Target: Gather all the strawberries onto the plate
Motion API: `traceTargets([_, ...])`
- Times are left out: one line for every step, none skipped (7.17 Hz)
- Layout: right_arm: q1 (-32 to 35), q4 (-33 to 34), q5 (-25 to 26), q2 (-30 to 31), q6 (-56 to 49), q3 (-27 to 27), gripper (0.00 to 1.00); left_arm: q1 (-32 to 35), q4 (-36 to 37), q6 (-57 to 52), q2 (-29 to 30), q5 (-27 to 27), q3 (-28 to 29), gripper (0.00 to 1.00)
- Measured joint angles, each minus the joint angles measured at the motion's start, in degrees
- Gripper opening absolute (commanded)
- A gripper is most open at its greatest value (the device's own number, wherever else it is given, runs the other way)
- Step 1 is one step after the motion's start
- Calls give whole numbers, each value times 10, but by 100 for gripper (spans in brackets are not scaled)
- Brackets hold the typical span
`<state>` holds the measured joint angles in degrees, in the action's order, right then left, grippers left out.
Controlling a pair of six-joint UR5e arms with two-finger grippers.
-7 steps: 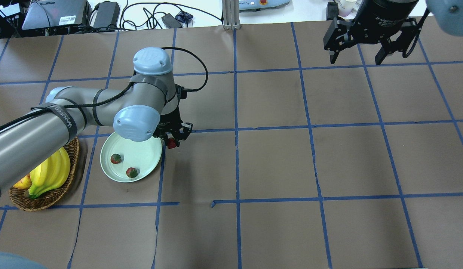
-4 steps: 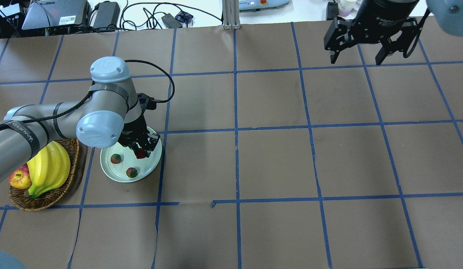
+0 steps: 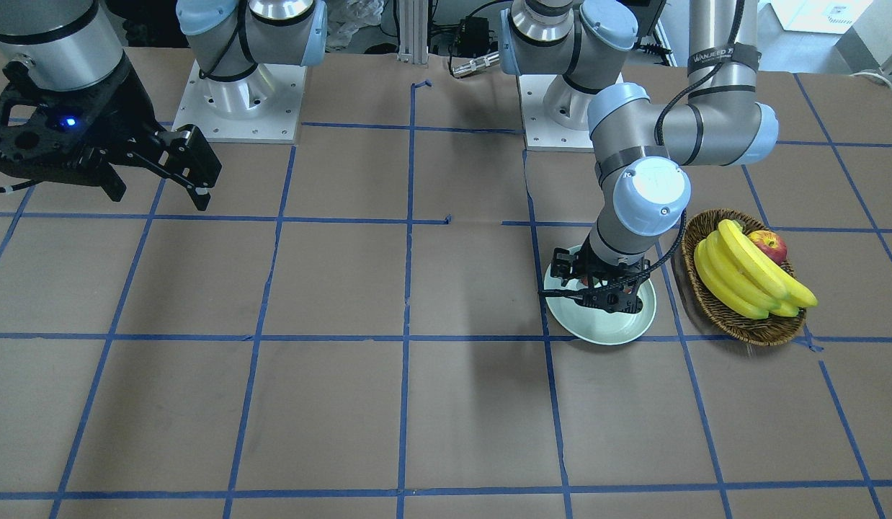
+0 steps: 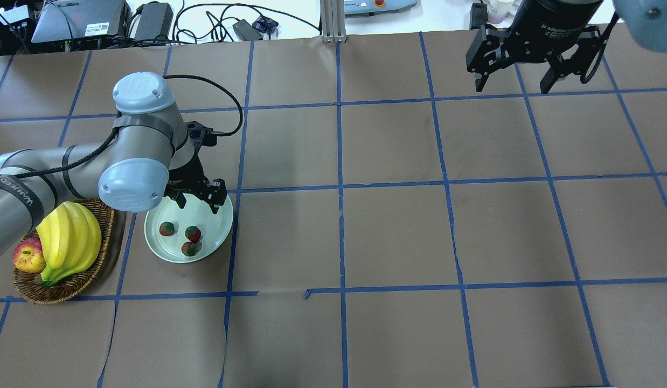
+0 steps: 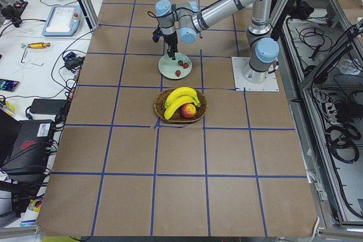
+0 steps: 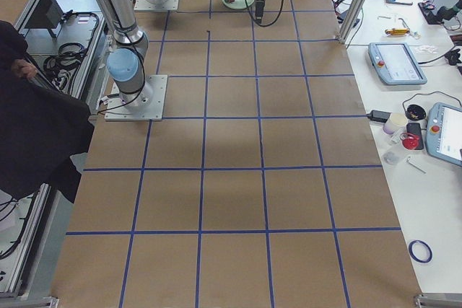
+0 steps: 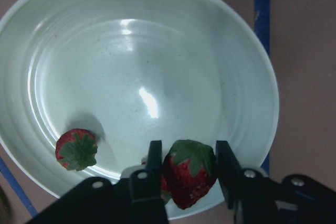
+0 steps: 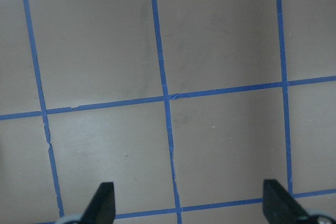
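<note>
The left hand (image 4: 198, 203) hangs over the plate (image 4: 216, 229), fingers apart, and the nearest berry (image 4: 193, 233) lies right under it.

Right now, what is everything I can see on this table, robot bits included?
strawberries: three, red with green caps, all lying on the plate
plate: one, pale mint-white, on the robot's left half of the table
wicker basket: one, brown, beside the plate, farther to the robot's left
bananas: one bunch, yellow, in the basket
apple: one, red and yellow, in the basket next to the bananas
table: one, brown cover with a blue tape grid
left gripper: one, black, open, above the plate's far side, with one strawberry below it
right gripper: one, black, open, holding nothing, raised over the far right of the table
</note>
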<state>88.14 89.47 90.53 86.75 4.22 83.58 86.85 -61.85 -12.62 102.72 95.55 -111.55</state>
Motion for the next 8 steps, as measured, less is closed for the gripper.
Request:
traceTargets([0, 0, 0, 0, 0, 0, 100, 3, -1, 1, -21, -1, 14, 100])
traceTargets([0, -1, -1, 0, 0, 0, 100, 6, -13, 1, -43, -8, 40, 100])
traceTargets([0, -1, -1, -1, 0, -1, 100, 8, -50, 2, -63, -23, 83, 100])
traceTargets([0, -2, 0, 0, 0, -2, 100, 10, -117, 13, -81, -43, 138, 100])
traceTargets([0, -2, 0, 0, 0, -2, 100, 17, -164, 36, -95, -54, 176, 100])
traceTargets([0, -3, 0, 0, 0, -2, 100, 29, -186, 59, -108, -58, 198, 100])
traceTargets([1, -3, 0, 0, 0, -2, 100, 37, -204, 76, -119, -58, 215, 100])
traceTargets([1, -3, -1, 0, 0, -3, 100, 41, -223, 86, -129, -63, 224, 100])
